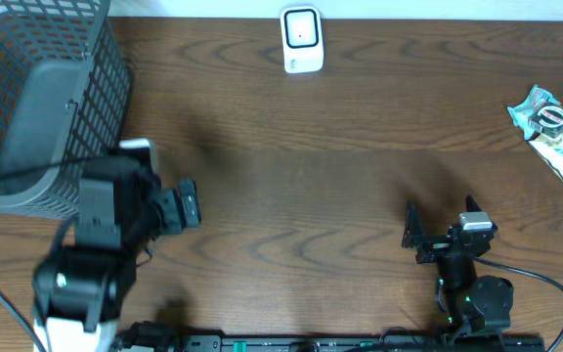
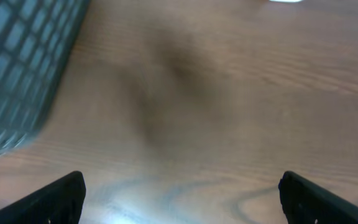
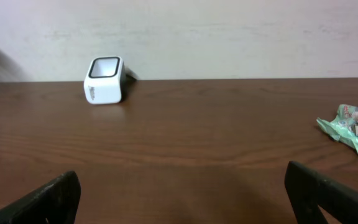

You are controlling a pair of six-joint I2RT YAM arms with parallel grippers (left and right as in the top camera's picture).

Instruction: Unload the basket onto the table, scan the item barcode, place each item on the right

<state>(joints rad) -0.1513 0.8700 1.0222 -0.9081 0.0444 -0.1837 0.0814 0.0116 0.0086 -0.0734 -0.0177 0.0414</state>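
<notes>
Nearest the lens, the right tool (image 3: 182,200) shows just its two black fingertips (image 3: 45,200) in the bottom corners of its wrist view, spread wide with nothing between them. It sits low over the dark brown wooden table (image 1: 311,166), aimed at the far wall, so both targets fall within its sight. The crinkled green-and-white foil snack packet (image 1: 557,127) lies near the table's right edge, well apart from either arm, with what looks like a barcode label at its right end. The small white box-shaped barcode scanner (image 1: 301,40) stands at the far edge, window tilted toward the arms, probably so an item can be presented to it. The left tool (image 2: 182,199) is likewise spread and empty, hovering just beside the grey plastic mesh basket (image 1: 37,98). Fetching the packet looks like the right arm's job, since it is nearer.
</notes>
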